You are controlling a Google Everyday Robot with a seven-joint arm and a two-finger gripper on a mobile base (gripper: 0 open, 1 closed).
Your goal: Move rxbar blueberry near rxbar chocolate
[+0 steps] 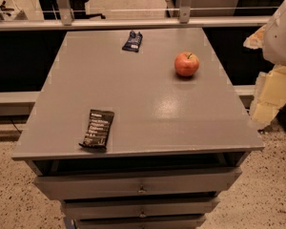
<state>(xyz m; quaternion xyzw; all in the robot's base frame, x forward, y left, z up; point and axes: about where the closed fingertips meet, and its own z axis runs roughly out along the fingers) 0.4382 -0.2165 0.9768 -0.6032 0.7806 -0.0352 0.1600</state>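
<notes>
**Well Apart: Blueberry Bar Far, Chocolate Bar Near Left**

Up at the far edge of the grey surface (148,104), a little left of its middle, lies the rxbar blueberry (132,41). It is a small navy-blue wrapper with a pale patch and crinkled ends, lying flat and turned slightly askew. Nothing touches it.

The rxbar chocolate (97,129) lies at the near left, close to the front edge. This flat black wrapper shows rows of white text, and its long side runs roughly from near to far with a slight tilt. Most of the surface's depth separates the two bars.

A red apple (187,64) with a yellowish blush stands upright on the far right part of the surface, stem up. It is to the right of the blue bar and somewhat nearer, and it touches neither bar.

The tool appears in the view, and it is spread wide. A white rounded robot part (282,32) shows, at the right edge, beyond the surface and above the tool's pale yellow fingers.

Below the surface is a stack of grey drawers (138,185) with small central knobs, and the top one is pulled slightly open. A pale horizontal rail (133,24) runs just behind the far edge. The floor (9,194) around the cabinet is speckled.
</notes>
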